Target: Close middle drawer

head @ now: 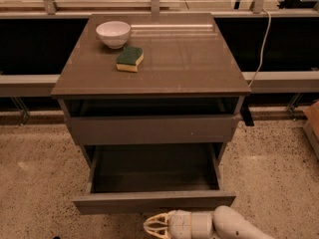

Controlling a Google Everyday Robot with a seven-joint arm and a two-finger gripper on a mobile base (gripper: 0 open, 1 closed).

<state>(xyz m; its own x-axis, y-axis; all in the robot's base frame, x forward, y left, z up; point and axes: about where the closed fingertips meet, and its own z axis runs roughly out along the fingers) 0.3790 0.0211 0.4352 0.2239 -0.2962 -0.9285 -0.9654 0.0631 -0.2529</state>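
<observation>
The middle drawer (153, 201) is pulled far out of the grey-brown cabinet. Its low plain front strip faces me, and its dark floor (152, 168) and lighter side walls show. It looks empty. My gripper (155, 226) is at the bottom edge of the view, just in front of and slightly below the drawer's front strip, near its middle. It points left, with the pale arm (234, 227) running off to the lower right. The gripper is close to the strip; I cannot tell if it touches.
Above it, the top drawer (152, 129), with a taller front panel, is slightly open. On the cabinet top (189, 59) sit a white bowl (113, 33) and a green-and-yellow sponge (129, 59). Speckled floor lies on both sides. A cable (260, 44) hangs at the right and a brown box (313, 123) stands at the far right.
</observation>
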